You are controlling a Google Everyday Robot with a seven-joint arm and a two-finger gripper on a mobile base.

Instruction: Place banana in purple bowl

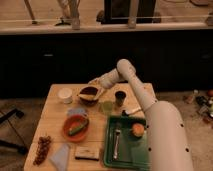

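We are reaching across the desk (55, 112) with the gripper (94, 82) hovering just over the far rim of the purple bowl (89, 93), so we judge we are in the placing step. The banana (86, 96) is lying across the bowl, its yellow curve showing at the near rim. The jaws are open and have released it. Next we would be confirming the fruit is resting inside, then lifting straight up, clear of the white cup (65, 95) just left of the bowl.
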